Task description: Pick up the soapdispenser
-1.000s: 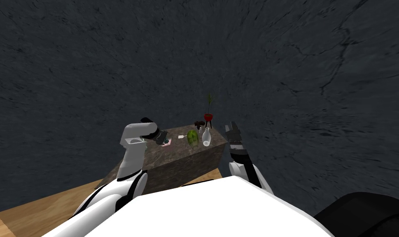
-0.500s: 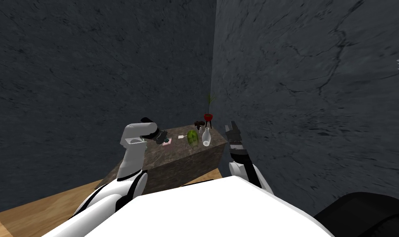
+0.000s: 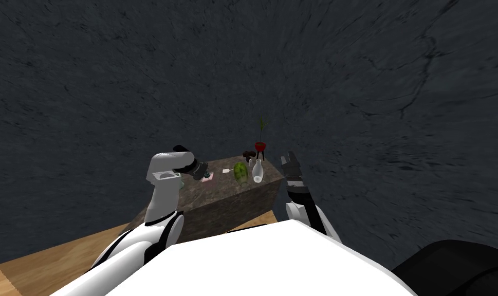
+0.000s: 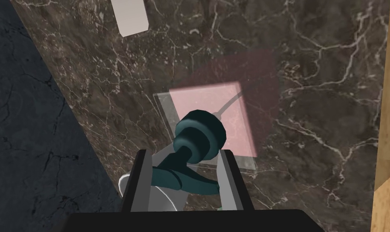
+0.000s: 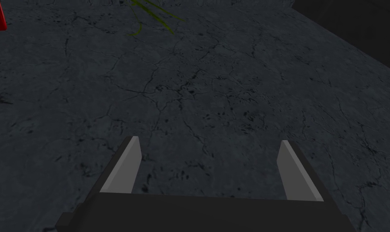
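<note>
The left claw [image 4: 185,155] was clamped on the teal pump neck of the soap dispenser [image 4: 200,131], whose clear body of pink liquid sat at the left part of the dark marble table [image 4: 318,100]; the right claw [image 5: 208,141] hung open off the table's other end. The grasp looked made, so the next move called for a straight, upright lift. No label or writing was readable.

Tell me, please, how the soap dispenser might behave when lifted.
The clear, square, pink-filled soap dispenser probably hangs bottom-heavy, as the left hand pinches only its dark teal pump. The rounded pump may slip or swivel between the fingers.
</note>
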